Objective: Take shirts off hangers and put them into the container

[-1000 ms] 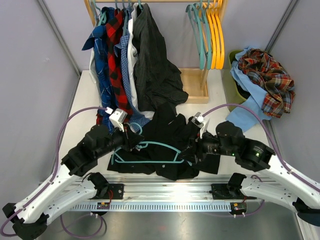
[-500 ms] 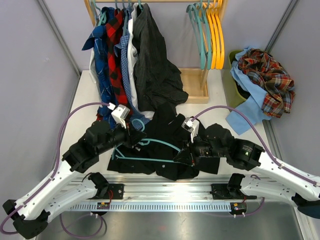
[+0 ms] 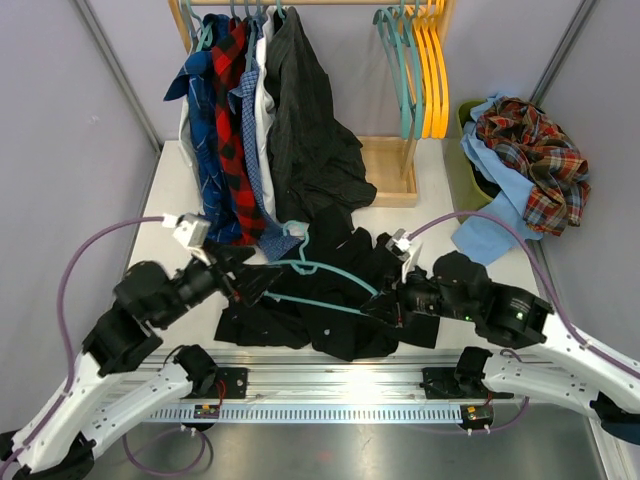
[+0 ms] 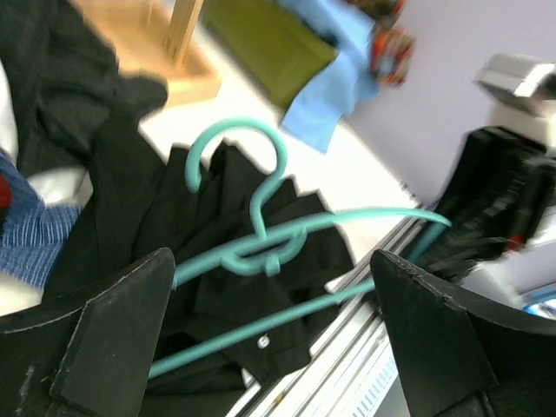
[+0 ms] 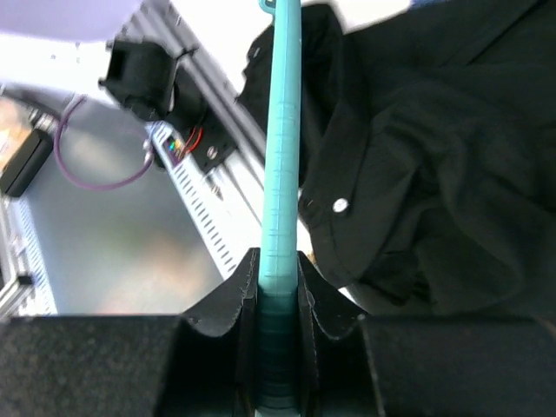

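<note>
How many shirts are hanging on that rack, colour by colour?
Blue plaid shirt: 1
Red-black plaid shirt: 1
Blue check shirt: 1
White shirt: 1
Dark grey shirt: 1
Total: 5

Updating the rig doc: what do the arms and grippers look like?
Left arm and right arm: white lower links, black upper links. Left gripper and right gripper: black blocky fingers, white camera box at the wrist, purple cable back to the base.
</note>
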Tool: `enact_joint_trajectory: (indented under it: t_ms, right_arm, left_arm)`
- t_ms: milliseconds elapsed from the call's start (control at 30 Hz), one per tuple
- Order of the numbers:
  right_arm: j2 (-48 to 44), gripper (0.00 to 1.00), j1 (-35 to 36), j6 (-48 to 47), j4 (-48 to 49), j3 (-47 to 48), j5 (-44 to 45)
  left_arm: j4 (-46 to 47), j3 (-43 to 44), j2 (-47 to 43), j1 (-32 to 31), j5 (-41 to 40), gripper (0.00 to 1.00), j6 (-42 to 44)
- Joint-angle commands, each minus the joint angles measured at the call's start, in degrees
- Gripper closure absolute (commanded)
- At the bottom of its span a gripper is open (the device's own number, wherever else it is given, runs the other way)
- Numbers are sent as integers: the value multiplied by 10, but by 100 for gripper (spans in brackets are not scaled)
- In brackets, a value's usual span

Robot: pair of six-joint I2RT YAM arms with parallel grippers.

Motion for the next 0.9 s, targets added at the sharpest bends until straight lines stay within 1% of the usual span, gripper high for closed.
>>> enact_joint_trajectory:
  t_ms: [0,33,100,133,167,267,300,333,433,467,533,600,633,667,700,733,800,833,867]
  right_arm:
    - [-42,100,4,-27,15,55,78]
    - [-63,100,4,-41,23,62,111]
    - [-95,100,4,-58,32,78,148]
    - [-103,100,4,-66,38,82,168]
    - [-111,100,4,-81,49,88,209]
    - [-127,100,4,-102,73,94,295]
    - [-125,100,4,-107,76,97,313]
    - [-115,100,4,-116,78,100,352]
    - [-81,100,4,-123,77,117,409]
    - [-70,100,4,-128,85,123,451]
    - [-36,100,4,-155,115,127,497]
    - [-7,100,4,-182,142,138,518]
    - [30,100,4,-207,166,146,536]
    - [50,100,3,-217,178,166,547]
    - [89,100,-2,-219,185,178,550]
    - [109,100,-10,-248,202,191,539]
    - [160,100,-44,-247,207,234,496]
    - [175,100,-92,-233,204,249,448]
    - [190,100,-116,-227,204,277,425]
  left_arm:
    - [35,7,-62,-1,-12,1,-5]
    - [34,0,-77,-1,-15,1,-7]
    - [19,-12,-114,-1,-23,1,-19]
    - [12,-25,-124,-1,-24,1,-24]
    - [-5,-31,-142,-1,-26,1,-30]
    - [-28,-62,-170,-1,-30,1,-50]
    - [-31,-69,-184,-1,-25,1,-54]
    - [-40,-75,-192,0,-25,1,-59]
    - [-51,-94,-216,-1,-24,1,-74]
    - [-56,-101,-221,-1,-23,1,-79]
    - [-62,-108,-236,-1,-27,1,-81]
    - [-64,-114,-242,0,-29,1,-83]
    - [-65,-115,-245,-1,-29,1,-83]
    - [-64,-118,-245,-1,-28,1,-84]
    - [-63,-120,-245,-1,-29,1,-85]
    - [-61,-120,-245,-1,-27,1,-84]
    - [-58,-122,-245,-1,-25,1,-85]
    - [-54,-125,-245,0,-24,1,-85]
    - [-51,-127,-247,0,-23,1,-87]
